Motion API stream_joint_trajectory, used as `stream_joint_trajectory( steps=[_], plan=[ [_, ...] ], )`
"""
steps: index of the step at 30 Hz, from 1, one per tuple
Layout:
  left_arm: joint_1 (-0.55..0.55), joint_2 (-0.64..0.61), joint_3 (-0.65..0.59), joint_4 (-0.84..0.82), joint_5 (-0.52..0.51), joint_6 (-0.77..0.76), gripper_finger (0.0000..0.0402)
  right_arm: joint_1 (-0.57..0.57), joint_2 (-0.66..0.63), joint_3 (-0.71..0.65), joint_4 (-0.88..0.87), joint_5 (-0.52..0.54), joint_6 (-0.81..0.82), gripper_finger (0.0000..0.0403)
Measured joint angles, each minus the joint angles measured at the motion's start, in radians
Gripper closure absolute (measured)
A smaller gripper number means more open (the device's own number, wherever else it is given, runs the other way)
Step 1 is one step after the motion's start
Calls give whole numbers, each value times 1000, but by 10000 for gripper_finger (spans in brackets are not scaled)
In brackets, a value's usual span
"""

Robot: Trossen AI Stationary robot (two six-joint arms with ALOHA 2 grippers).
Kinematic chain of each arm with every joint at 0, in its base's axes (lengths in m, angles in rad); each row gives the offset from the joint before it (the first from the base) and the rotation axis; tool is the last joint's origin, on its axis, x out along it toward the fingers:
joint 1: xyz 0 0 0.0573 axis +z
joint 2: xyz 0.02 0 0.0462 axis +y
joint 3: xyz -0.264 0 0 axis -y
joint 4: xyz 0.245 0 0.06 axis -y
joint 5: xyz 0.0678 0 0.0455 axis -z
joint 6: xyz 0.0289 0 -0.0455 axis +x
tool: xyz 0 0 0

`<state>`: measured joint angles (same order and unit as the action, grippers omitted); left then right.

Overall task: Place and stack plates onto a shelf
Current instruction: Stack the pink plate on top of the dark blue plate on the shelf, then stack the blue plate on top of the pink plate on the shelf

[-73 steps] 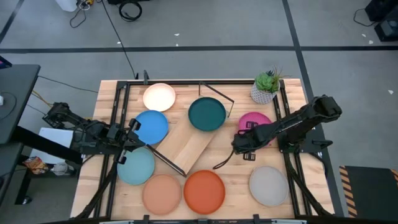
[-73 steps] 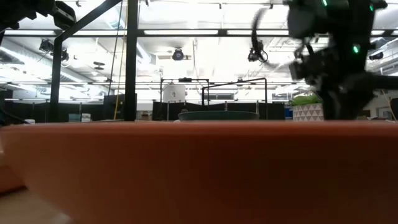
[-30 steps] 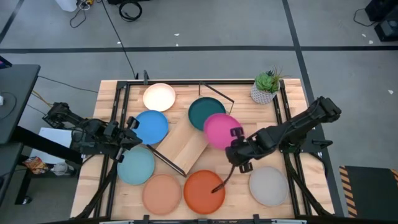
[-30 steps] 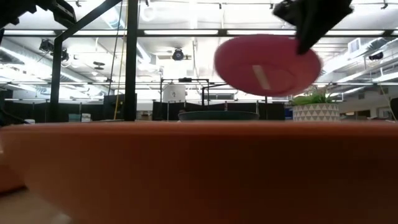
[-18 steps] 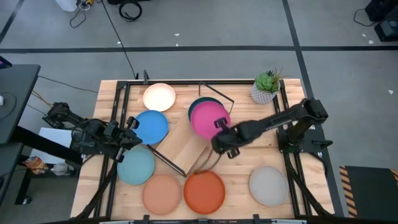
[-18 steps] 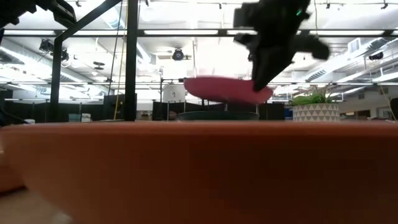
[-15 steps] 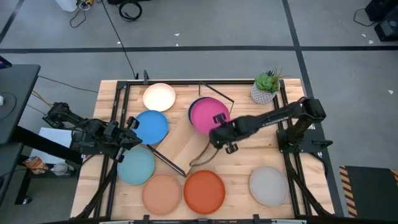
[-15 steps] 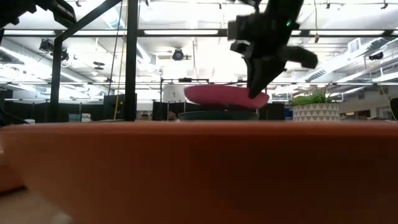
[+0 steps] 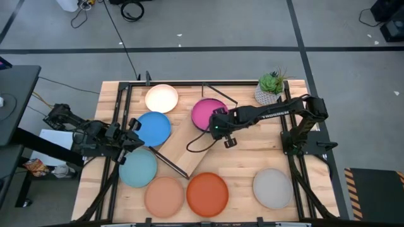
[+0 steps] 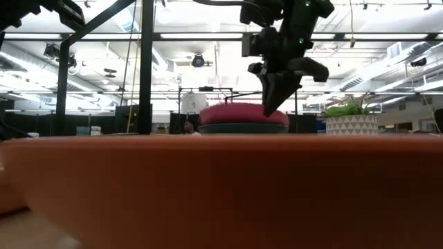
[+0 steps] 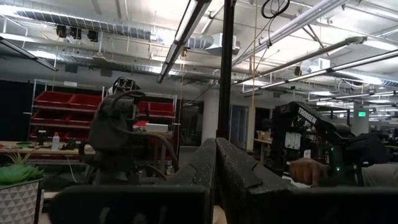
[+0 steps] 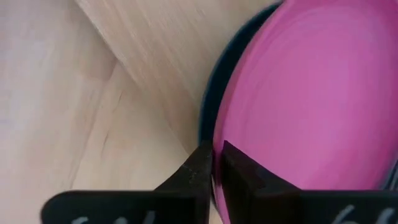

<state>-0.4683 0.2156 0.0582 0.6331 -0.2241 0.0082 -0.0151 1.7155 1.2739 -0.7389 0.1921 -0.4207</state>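
- Jaws of the right gripper (image 12: 213,163) are nearly shut, pinching the rim of the pink plate (image 9: 207,113); in the right wrist view the two dark fingers sit either side of the plate's edge with only a thin gap between them.
- Pink plate lies on top of the teal plate (image 12: 208,106), whose dark rim shows as a crescent beside it; in the low view the pink one sits just over the teal one, roughly level.
- Stack rests on the upper right end of the shelf (image 9: 189,142), a light-wood board lying on a diagonal near the middle of the high view, its long axis running from lower left to upper right.
- Relation that matters next, as I judge it: the plate extends away from the jaws toward the upper left of the high view, so letting go and drawing back toward the lower right should clear it.
- Right arm is the nearer one to this stack; the left gripper (image 9: 132,140) waits at middle left, between the blue plate (image 9: 153,128) and the light blue plate (image 9: 138,168), its fingers shut on nothing.
- Remaining plates lie on the worktop (image 9: 249,161): cream (image 9: 161,98) at upper left, peach (image 9: 164,196), orange (image 9: 207,193) and grey (image 9: 273,188) along the bottom.
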Motion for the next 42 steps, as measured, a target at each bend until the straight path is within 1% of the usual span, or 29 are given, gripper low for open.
stream_joint_trajectory(
  steps=[4,6,8,10,11,13,16,18,21,24,26,28,30,33,36,39,42],
  plan=[
    [0,0,0,0,0,3,382,-1,1,0,-3,-2,5,334],
    [0,0,0,6,0,3,382,7,-3,7,-28,24,6,323],
    [0,0,0,9,0,4,382,24,-4,43,-66,58,21,315],
    [0,0,0,12,-26,4,382,41,-7,92,-102,74,49,311],
    [0,0,0,13,-59,4,382,48,-9,114,-124,75,61,310],
    [0,0,0,9,-159,4,382,62,-9,146,-155,77,94,310],
    [0,0,0,-27,-307,-5,382,81,-34,143,-191,100,152,311],
    [0,0,0,-55,-368,-20,382,87,-57,104,-167,103,194,311],
    [0,0,0,-57,-445,-35,382,89,-83,10,-147,114,255,311],
    [0,0,32,-93,-564,-75,382,105,-135,-77,-122,186,328,311],
    [1,-1,87,-204,-636,-96,382,128,-181,-137,-72,222,366,311],
    [1,0,156,-381,-697,-146,382,162,-233,-205,-3,231,392,311],
    [12,8,228,-545,-736,-221,382,196,-293,-273,92,234,408,312],
    [55,22,318,-731,-749,-334,382,235,-361,-374,237,237,418,312],
    [116,53,383,-855,-741,-428,382,268,-408,-433,327,242,424,312],
    [194,104,427,-919,-695,-509,382,304,-432,-460,346,261,440,312],
    [291,180,462,-930,-598,-575,382,343,-443,-460,353,263,457,312]
  ],
)
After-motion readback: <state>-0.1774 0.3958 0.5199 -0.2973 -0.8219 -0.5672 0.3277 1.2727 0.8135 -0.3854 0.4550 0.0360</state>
